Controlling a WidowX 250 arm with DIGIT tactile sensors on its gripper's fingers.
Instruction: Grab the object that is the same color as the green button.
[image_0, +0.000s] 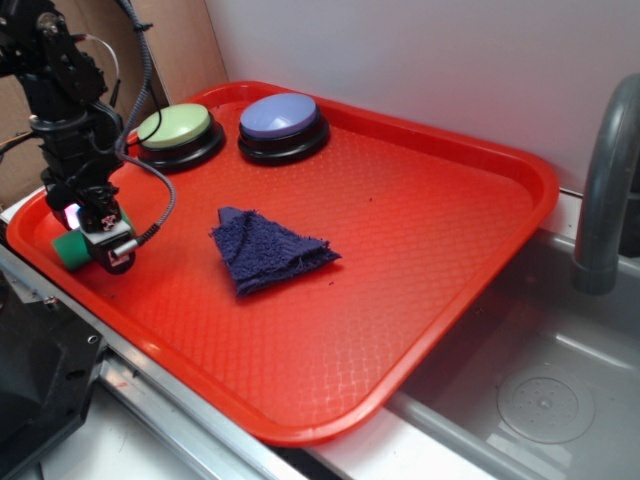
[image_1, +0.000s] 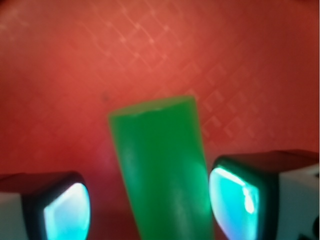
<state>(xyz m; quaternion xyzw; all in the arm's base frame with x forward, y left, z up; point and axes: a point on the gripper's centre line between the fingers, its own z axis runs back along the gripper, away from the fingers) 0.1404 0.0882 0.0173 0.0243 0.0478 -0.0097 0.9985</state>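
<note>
1. A red tray (image_0: 420, 250) with a textured diamond pattern sits on a metal counter (image_0: 200, 420), beside a grey sink (image_0: 540, 400) with a grey faucet (image_0: 605, 180); a white wall stands behind.
2. The black arm (image_0: 55, 90) reaches down at the tray's left edge, its hand (image_0: 95, 240) low over the tray.
3. In the wrist view, the green cylinder (image_1: 162, 170) stands between the two fingers (image_1: 245, 195); the right finger is just beside it, but they do not clamp it yet.
4. On the tray: the green button (image_0: 178, 132) and blue button (image_0: 283, 124) at the back, a folded dark-blue cloth (image_0: 268, 250) mid-tray.
</note>
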